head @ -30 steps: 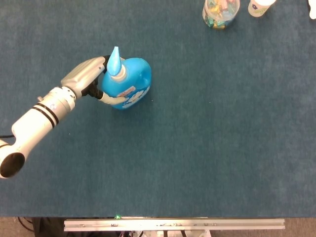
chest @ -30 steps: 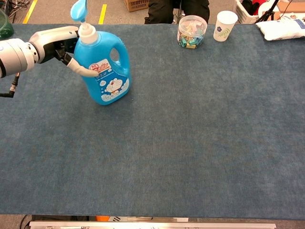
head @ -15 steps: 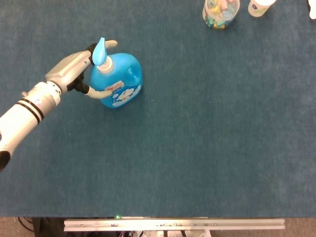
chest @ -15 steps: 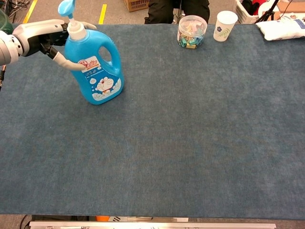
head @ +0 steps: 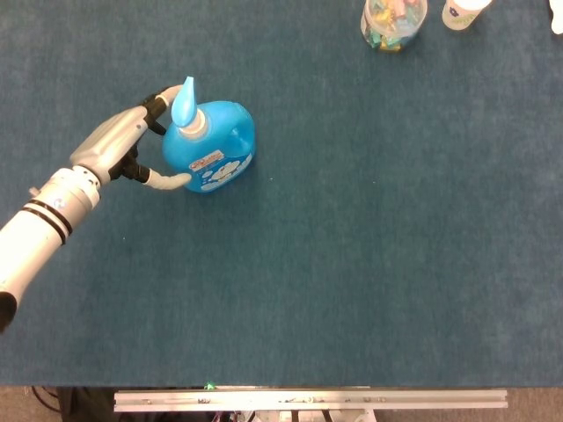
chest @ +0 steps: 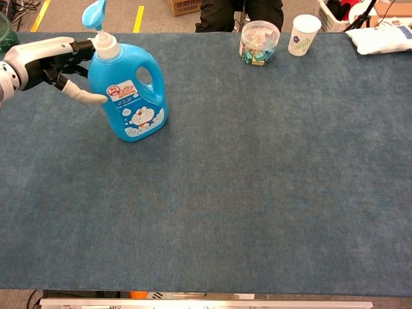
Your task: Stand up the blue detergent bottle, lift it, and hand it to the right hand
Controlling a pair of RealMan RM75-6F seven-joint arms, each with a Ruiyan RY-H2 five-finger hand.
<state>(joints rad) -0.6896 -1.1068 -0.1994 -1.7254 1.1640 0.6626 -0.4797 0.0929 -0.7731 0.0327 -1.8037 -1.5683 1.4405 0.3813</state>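
Observation:
The blue detergent bottle (head: 218, 145) (chest: 134, 90) stands upright on the blue-grey table cloth at the left, its pale blue pump spout on top and its cartoon label facing front. My left hand (head: 117, 146) (chest: 46, 58) is just left of it with fingers spread. The thumb tip touches the bottle's lower left side, and the upper fingers reach towards the neck without clasping it. The handle on the bottle's right side is free. My right hand is out of both views.
At the far edge stand a clear jar of coloured clips (chest: 259, 42) (head: 393, 22) and a white paper cup (chest: 304, 33). A white bag (chest: 383, 35) lies at the far right corner. A metal rail (head: 308, 400) runs along the near edge.
The bottle shifted left. My left hand loosened and drew back to the left, so only the thumb tip now touches the bottle.

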